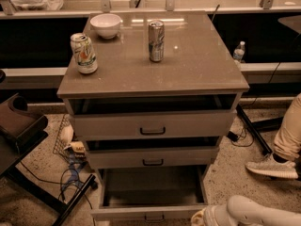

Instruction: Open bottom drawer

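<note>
In the camera view, the bottom drawer is seen drawn well out from the cabinet, its bare floor exposed and its front panel brought right to the near edge of the picture. The task is judged to be all but done; at most a last bit of travel may be left, and that cannot be confirmed.

The gripper is found low at the near right, just beside the drawer's right front corner. How far open it is cannot be told, and no hold on the small handle is shown.

The middle drawer and top drawer are both held slightly ajar above, overhanging the opened one. Room on the right is narrowed by a person's shoe. On the left, cables and a black stand leg are spread close to the drawer's side. Straight back toward the near side, the way is judged freest.
</note>
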Motion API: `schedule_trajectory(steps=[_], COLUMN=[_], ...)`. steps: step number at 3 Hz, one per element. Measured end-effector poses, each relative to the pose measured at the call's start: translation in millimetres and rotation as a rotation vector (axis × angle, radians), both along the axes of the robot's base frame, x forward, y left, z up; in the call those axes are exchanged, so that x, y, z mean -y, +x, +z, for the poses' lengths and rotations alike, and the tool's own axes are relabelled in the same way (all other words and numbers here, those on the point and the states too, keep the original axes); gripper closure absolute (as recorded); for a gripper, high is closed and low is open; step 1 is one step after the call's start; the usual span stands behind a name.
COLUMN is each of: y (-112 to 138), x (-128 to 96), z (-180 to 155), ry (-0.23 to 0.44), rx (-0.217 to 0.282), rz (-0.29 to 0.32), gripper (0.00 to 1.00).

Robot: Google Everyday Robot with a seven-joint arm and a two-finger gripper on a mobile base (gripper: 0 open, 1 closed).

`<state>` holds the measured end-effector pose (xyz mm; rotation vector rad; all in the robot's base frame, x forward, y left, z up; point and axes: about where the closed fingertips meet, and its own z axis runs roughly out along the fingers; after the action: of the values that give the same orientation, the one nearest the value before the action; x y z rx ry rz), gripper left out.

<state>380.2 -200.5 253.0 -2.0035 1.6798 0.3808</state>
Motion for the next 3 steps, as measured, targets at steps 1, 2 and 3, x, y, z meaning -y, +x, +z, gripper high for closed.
schedule_trajectory(steps=[1,2,3], y=[3.2,15.9,49.5], x=[-0.5,0.1,8.5], z=[-1.3,-3.6,-3.8], ry=[0.001,-0.032,-0.068], rx=[0.001,0.021,0.081], rz=[-0.006,-0.035,-0.054], gripper=[1.00,1.00,1.00])
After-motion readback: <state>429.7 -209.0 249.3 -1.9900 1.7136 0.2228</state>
